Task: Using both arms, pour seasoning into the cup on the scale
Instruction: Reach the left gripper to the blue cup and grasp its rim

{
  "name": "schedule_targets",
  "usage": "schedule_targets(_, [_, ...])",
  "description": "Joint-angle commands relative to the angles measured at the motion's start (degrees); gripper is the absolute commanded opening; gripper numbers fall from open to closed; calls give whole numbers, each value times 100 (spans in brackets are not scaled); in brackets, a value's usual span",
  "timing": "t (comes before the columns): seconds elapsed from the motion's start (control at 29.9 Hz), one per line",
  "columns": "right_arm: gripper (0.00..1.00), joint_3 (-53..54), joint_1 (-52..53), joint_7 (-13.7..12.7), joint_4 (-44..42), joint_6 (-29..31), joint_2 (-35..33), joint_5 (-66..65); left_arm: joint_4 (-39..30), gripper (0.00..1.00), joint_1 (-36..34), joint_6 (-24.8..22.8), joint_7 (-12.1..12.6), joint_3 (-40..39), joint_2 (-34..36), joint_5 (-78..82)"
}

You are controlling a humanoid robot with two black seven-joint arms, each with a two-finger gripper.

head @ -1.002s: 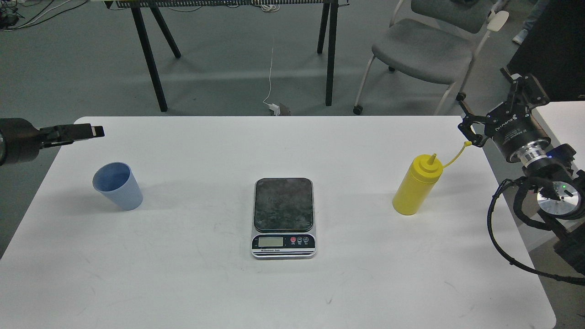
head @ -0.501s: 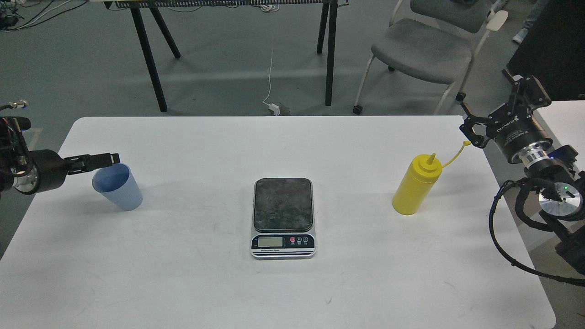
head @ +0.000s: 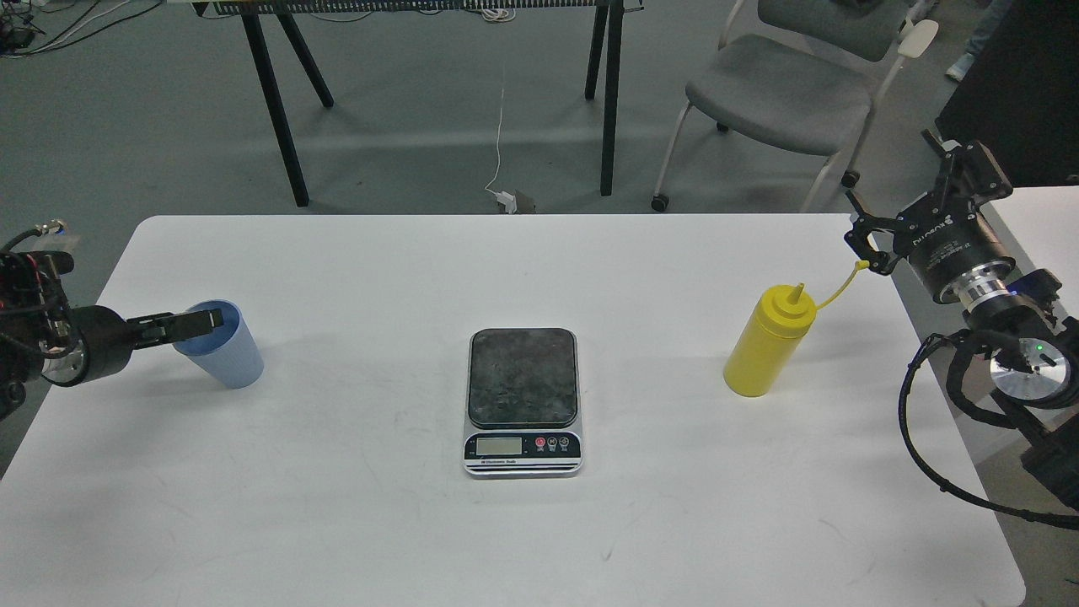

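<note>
sideways, left gripper (head: 202, 320) crosses the cup (head: 221, 346) rim near table (head: 337, 523) edge.

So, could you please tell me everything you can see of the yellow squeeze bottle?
The yellow squeeze bottle looks like opaque plastic, with a rounded shoulder and a pointed nozzle. Its small cap is off the tip and hangs out to the upper right on a thin tether. It stands on the white table, right of the scale, appearing to lean slightly in this view. Nothing grips it; the right gripper hovers open beyond the cap.
</note>
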Motion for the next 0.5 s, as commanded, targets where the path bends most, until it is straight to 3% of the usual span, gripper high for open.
schedule_targets(0.0, [99,0,0,0,-9,0,4,-1,208,98,-4,246,0,343,-131,-45])
schedule_targets(0.1, [99,0,-9,0,0,0,4,8,463,88,-4,484,0,519,-290,-19])
schedule_targets(0.23, [99,0,-26,0,-8,0,4,-1,692,59,-13,502,0,573,-378,-63])
schedule_targets(0.47, [99,-9,-35,0,-9,0,48,-1,692,21,-83,423,0,573,-361,-89])
